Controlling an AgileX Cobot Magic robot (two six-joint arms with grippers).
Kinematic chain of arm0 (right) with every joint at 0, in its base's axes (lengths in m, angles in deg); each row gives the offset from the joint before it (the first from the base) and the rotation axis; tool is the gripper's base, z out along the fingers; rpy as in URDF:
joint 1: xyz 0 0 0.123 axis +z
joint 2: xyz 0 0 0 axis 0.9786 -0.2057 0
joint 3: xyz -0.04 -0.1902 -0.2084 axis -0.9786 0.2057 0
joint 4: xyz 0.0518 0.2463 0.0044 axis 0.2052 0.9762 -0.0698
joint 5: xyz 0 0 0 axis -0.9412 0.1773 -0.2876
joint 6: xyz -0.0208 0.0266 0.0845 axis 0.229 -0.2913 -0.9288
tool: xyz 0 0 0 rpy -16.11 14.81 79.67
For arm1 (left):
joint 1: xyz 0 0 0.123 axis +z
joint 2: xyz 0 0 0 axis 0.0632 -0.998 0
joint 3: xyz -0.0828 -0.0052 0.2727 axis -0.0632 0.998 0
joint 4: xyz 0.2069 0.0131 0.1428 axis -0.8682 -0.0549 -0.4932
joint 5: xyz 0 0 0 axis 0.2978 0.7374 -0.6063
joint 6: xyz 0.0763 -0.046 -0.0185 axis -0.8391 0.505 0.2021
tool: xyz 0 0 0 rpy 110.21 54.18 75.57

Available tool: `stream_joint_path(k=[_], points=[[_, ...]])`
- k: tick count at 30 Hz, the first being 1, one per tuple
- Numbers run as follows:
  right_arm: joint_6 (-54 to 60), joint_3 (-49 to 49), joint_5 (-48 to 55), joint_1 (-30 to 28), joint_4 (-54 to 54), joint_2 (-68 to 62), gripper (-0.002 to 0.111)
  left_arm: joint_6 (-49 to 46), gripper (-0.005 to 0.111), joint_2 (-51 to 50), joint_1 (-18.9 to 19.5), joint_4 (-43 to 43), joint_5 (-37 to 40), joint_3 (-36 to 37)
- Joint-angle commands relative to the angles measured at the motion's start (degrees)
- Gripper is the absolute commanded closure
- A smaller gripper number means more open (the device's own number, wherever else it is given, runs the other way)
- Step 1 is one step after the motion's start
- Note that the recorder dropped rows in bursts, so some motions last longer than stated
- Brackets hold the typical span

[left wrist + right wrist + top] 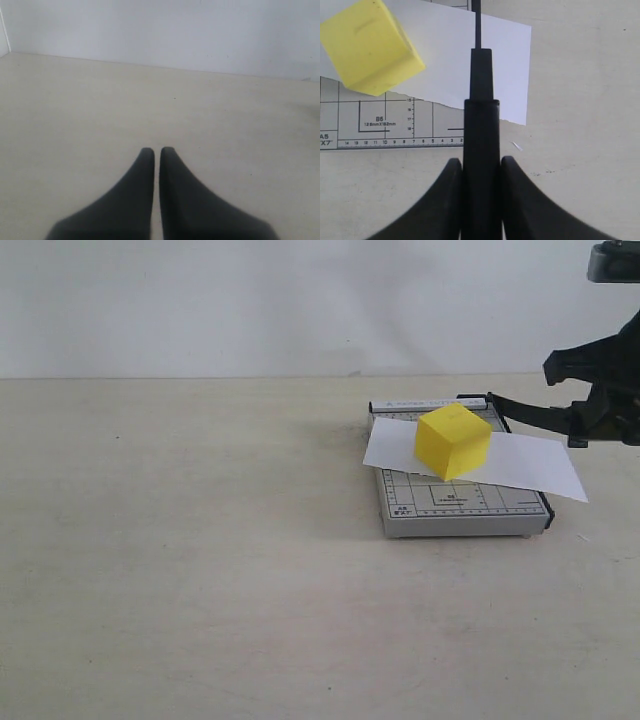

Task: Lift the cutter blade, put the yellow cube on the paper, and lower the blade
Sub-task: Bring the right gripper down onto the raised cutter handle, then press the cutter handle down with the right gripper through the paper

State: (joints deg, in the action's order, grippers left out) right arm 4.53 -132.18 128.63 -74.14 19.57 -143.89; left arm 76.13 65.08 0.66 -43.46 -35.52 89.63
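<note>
Leftmost, the left gripper (156, 149) shows only in its own wrist view, its two black fingers pressed together with nothing between them, above bare bench. In the exterior view the pale cream bench (200, 540) fills the left half of the frame with nothing on it. Right of centre sits the small grey gridded cutting board (460, 505). A plain white rectangular sheet of paper (530, 462) lies across it and overhangs its right edge. The small bright yellow matte cube (453, 440) rests on the paper, over the board's upper part. From the board's upper right corner the long thin black cutter blade (525, 410) slants out toward the right edge of the frame, lifted off the board. There the right gripper (481, 162) has closed on the blade's thick rounded handle, one finger against each side.
</note>
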Motion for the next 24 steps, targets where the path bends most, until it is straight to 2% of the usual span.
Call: stream_joint_path(k=[1,8,17,24], points=[[0.0,-0.2,1.0,0.0,0.3,0.4,0.109,-0.7,0.102,0.2,-0.3,-0.4,-0.9,0.2],[0.0,1.1,-2.8,0.0,0.4,0.4,0.109,-0.7,0.102,0.2,-0.3,-0.4,-0.9,0.2],[0.8,14.5,-13.5,0.0,2.0,0.4,0.109,-0.7,0.102,0.2,-0.3,-0.4,-0.9,0.2],[2.8,22.0,-17.6,0.0,2.9,0.4,0.109,-0.7,0.102,0.2,-0.3,-0.4,-0.9,0.2]])
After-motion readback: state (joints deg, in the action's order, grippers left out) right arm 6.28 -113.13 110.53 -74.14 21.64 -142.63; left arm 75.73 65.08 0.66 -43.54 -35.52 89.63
